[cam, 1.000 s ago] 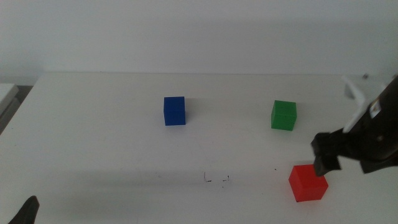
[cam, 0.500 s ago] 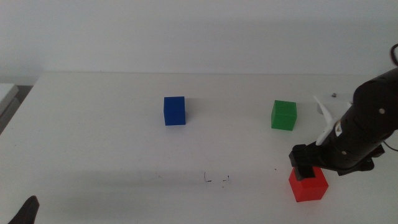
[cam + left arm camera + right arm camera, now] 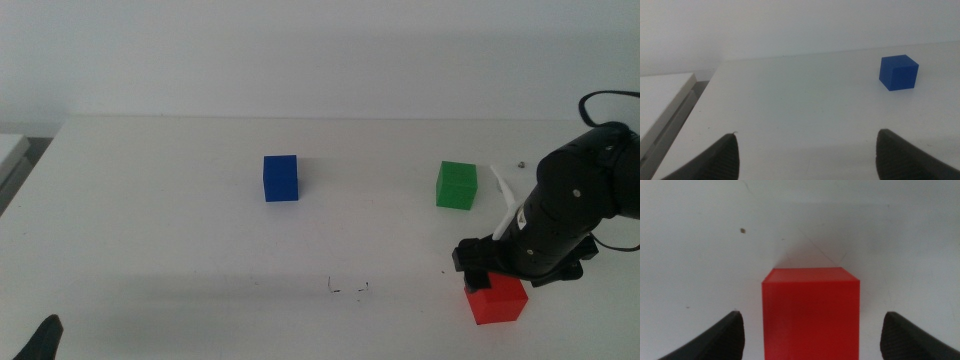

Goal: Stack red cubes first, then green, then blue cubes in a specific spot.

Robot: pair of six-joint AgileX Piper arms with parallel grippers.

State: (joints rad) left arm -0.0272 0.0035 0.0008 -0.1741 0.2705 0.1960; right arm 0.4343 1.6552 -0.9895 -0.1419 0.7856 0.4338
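The right gripper [image 3: 482, 268] is positioned directly over the red cube [image 3: 496, 298] near the front right of the white tabletop [image 3: 160, 230], the arm reaching in from the right side in the middle view. In the right wrist view the red cube [image 3: 810, 312] is seen centred between the two dark jaws, which are spread wide; a gap is visible between each jaw and the cube's sides, so the cube is not pinched. The cube is seen resting flat on the tabletop. The green cube [image 3: 456, 185] is placed behind the red one, well apart from it, just beside the arm's white cable. The blue cube [image 3: 281, 178] is placed toward the middle of the tabletop, well apart from the green cube, and is also shown in the left wrist view [image 3: 898, 72]. The thin black marks [image 3: 348, 289] are found on bare tabletop near the front centre, left of the red cube and apart from it; no cube is set on them. The left gripper [image 3: 807, 155] is held well above the front left corner of the tabletop, with only a dark tip shown at the bottom edge of the middle view [image 3: 40, 340]; its jaws are spread wide with nothing between them.
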